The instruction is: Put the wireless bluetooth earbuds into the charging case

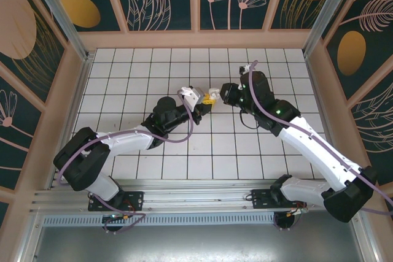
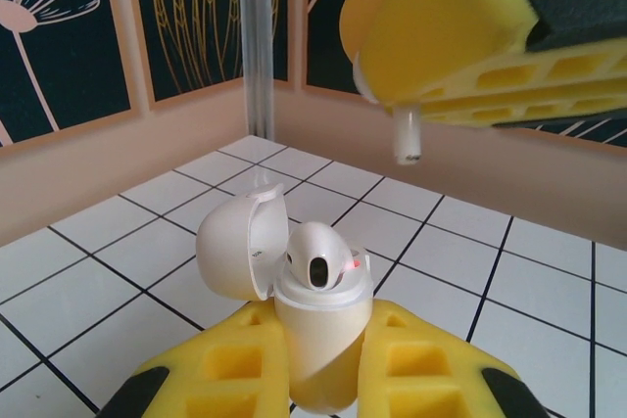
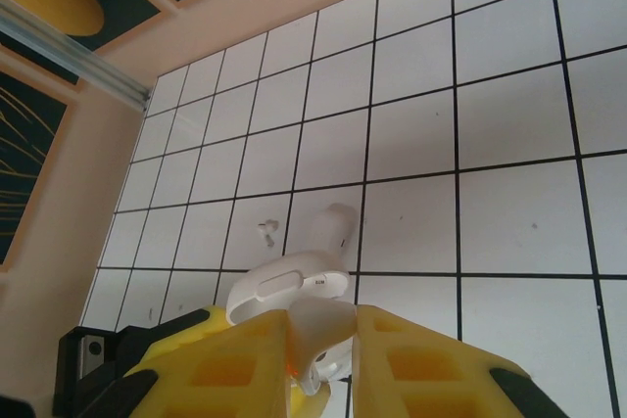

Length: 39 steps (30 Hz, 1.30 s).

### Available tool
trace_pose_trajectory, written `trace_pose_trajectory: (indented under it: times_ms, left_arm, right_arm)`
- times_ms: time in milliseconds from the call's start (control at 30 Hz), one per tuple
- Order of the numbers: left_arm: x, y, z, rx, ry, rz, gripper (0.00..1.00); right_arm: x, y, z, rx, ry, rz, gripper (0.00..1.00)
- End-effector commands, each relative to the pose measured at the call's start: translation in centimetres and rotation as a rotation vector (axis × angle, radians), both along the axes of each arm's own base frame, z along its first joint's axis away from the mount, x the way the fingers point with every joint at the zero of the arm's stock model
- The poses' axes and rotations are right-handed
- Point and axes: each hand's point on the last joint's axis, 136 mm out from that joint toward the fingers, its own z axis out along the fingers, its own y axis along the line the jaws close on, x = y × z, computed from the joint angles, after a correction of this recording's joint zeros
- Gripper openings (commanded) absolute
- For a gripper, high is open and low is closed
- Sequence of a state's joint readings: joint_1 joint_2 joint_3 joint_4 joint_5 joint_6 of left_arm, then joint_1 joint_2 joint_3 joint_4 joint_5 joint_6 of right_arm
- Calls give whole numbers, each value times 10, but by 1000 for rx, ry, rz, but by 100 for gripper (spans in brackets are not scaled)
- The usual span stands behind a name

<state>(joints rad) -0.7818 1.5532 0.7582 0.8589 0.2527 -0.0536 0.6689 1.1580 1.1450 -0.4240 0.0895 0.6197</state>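
Observation:
The white charging case (image 2: 315,340) stands upright between the yellow fingers of my left gripper (image 2: 318,345), which is shut on its body. Its lid (image 2: 235,247) hangs open to the left. One earbud (image 2: 318,256) sits in the case beside a small red light. Just above and to the right, my right gripper (image 2: 397,85) is shut on a second earbud, whose stem (image 2: 408,139) points down, apart from the case. From the right wrist, that earbud (image 3: 328,320) is pinched between the fingers of the right gripper (image 3: 323,345), over the open lid (image 3: 284,286). Both grippers (image 1: 201,104) (image 1: 213,97) meet mid-table.
White tiled floor (image 1: 245,151) with dark grout spreads all round. Patterned walls with a peach ledge (image 1: 196,40) close the back and sides. A metal post (image 2: 257,46) stands in the far corner. A tiny white speck (image 3: 265,231) lies on a tile beyond the case.

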Motion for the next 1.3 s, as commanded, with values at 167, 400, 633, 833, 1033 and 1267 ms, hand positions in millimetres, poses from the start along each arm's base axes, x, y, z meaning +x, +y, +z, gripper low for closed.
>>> trace_pose_trajectory:
  times_ms: [167,400,633,833,1033,1267]
  left_arm:
    - [-5,-7,29,-94,-23,-44,0]
    - [-8,-8,31,-100,-23,-52,0]
    - [-9,-7,34,-105,-26,-59,0]
    - [-9,-7,34,-106,-20,-60,0]
    - [-9,-9,37,-113,-20,-63,0]
    - [-5,-8,35,-122,-9,-47,0]
  right_arm:
    - [5,9,-9,17,12,19,21]
    - [5,8,-13,12,19,17,21]
    - [6,6,-18,-5,22,7,21]
    - [6,7,-25,-8,34,14,21]
    - [4,9,-27,-2,40,30,21]
    - [-1,11,-31,10,54,45,21]
